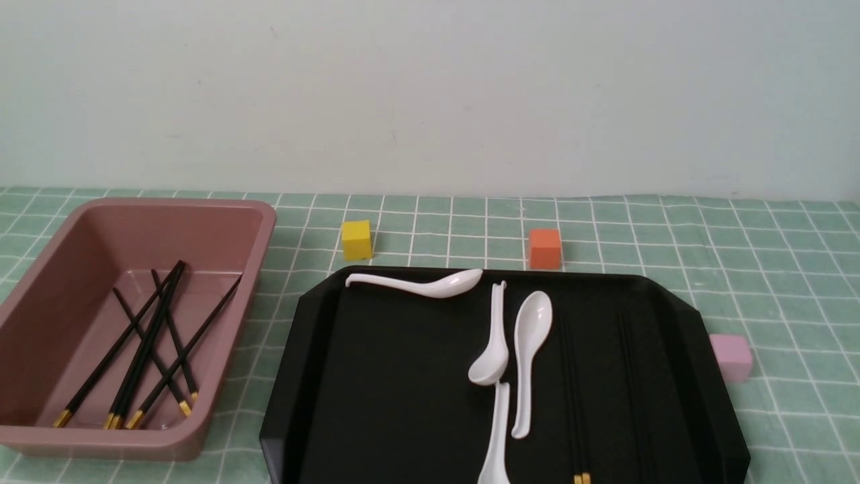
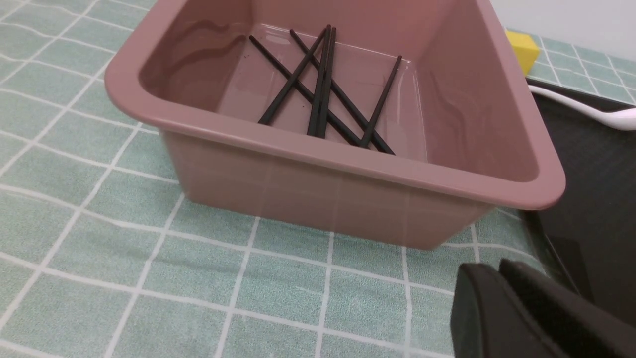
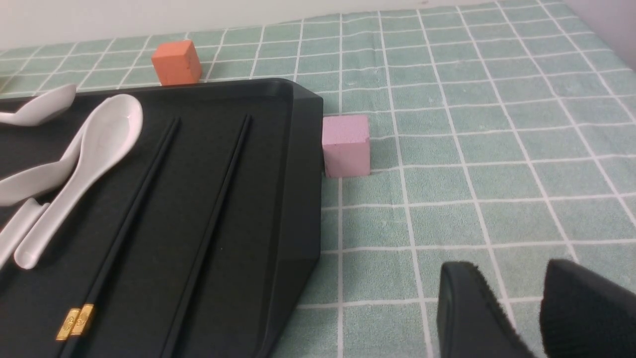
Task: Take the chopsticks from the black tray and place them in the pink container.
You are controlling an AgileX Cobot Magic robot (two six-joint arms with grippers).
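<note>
Pink container (image 1: 134, 323) is sitting on the desk's (image 1: 772, 255) green checked cloth, at the robot's left, just beside the black tray (image 1: 376, 376). Six chopsticks (image 1: 144, 349) are lying crossed on its floor, gold ends toward the robot.

More chopsticks (image 3: 144, 199) are lying on the right part of the tray, running near-to-far: one pair with gold tips side by side, another stick or pair (image 3: 213, 214) nearer the tray's right rim. Black on black; exact count hard to tell.

White spoons (image 1: 531, 356) are occupying the tray's middle, four in all; one (image 1: 423, 282) is lying along the far rim.

Yellow cube (image 1: 356, 239) and orange cube (image 1: 544, 248) are standing on the cloth beyond the tray. Small pale pink cube (image 3: 346, 144) is sitting close against the tray's right edge.

Left gripper (image 2: 502, 278) is hovering over the cloth near the container's near corner, empty; its fingers are showing pressed together. Right gripper (image 3: 516, 298) is hovering over bare cloth to the right of the tray, empty, fingers (image 3: 472, 303) slightly apart with a narrow gap between them.
</note>
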